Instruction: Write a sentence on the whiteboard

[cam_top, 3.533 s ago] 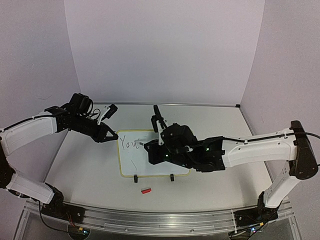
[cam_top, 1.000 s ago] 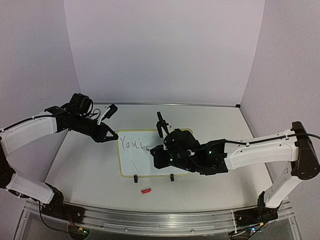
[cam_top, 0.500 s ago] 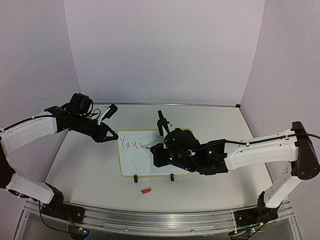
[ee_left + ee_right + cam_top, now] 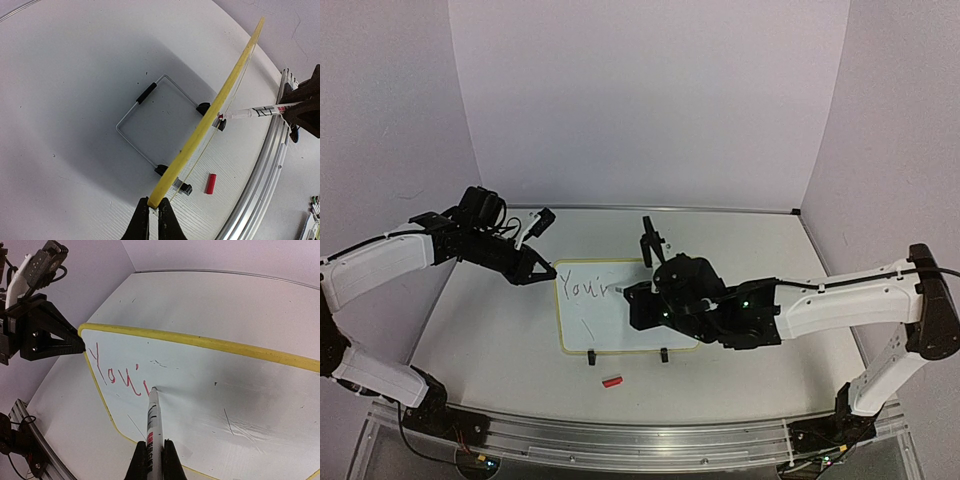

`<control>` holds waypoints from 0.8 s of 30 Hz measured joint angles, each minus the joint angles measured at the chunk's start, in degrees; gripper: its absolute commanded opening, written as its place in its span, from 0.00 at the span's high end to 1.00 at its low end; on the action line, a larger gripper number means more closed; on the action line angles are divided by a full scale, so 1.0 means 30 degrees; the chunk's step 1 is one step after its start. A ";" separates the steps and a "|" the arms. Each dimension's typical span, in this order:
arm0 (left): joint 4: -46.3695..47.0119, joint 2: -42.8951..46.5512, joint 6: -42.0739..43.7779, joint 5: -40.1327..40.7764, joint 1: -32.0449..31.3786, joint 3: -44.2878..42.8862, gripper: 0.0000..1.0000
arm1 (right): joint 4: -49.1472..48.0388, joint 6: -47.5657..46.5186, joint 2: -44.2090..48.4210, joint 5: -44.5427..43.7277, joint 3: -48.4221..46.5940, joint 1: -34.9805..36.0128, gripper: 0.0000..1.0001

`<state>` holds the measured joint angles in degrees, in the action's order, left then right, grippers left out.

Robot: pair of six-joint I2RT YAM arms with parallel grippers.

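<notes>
Lab booth: plain walls [image 4: 650,100], aluminium rail [image 4: 620,436]

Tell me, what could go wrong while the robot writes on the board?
1. The left gripper pinches only one corner of the whiteboard. The marker pressing on it might make it slip or twist.
2. The right gripper holds the marker near its back end, far from the tip. The tip might wobble and spoil the sentence.
</notes>
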<state>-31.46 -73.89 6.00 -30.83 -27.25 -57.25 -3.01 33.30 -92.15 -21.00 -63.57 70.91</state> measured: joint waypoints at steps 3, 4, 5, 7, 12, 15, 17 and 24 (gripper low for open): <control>0.0001 0.0000 0.0000 0.0000 -0.0013 0.0000 1.00 | -0.0020 0.0021 0.0078 -0.0070 0.0071 0.0000 1.00; 0.0000 0.0000 0.0000 0.0000 -0.0013 0.0000 1.00 | -0.0029 0.0049 0.0123 -0.0071 0.0132 0.0000 1.00; 0.0000 0.0000 0.0000 0.0000 -0.0013 0.0000 1.00 | -0.0035 0.0068 0.0176 -0.0071 0.0214 0.0000 1.00; 0.0000 0.0000 0.0000 0.0000 -0.0022 0.0000 1.00 | -0.0060 0.0079 0.0275 -0.0043 0.0346 0.0000 1.00; 0.0000 0.0000 0.0000 -0.0007 -0.0035 0.0000 1.00 | -0.0124 0.0073 0.0788 0.0156 0.0918 -0.0007 1.00; 0.0000 0.0000 0.0000 -0.0007 -0.0035 0.0000 1.00 | -0.0131 0.0073 0.1169 0.0182 0.1253 -0.0007 1.00; 0.0000 0.0000 0.0000 -0.0007 -0.0035 0.0000 1.00 | -0.0135 0.0073 0.1258 0.0175 0.1295 -0.0007 1.00; 0.0000 0.0000 0.0000 -0.0007 -0.0049 0.0000 1.00 | -0.0146 0.0066 0.1263 0.0131 0.1295 -0.0051 1.00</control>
<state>-31.46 -73.89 6.00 -30.85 -27.40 -57.25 -3.44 33.50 -88.36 -20.61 -59.68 70.76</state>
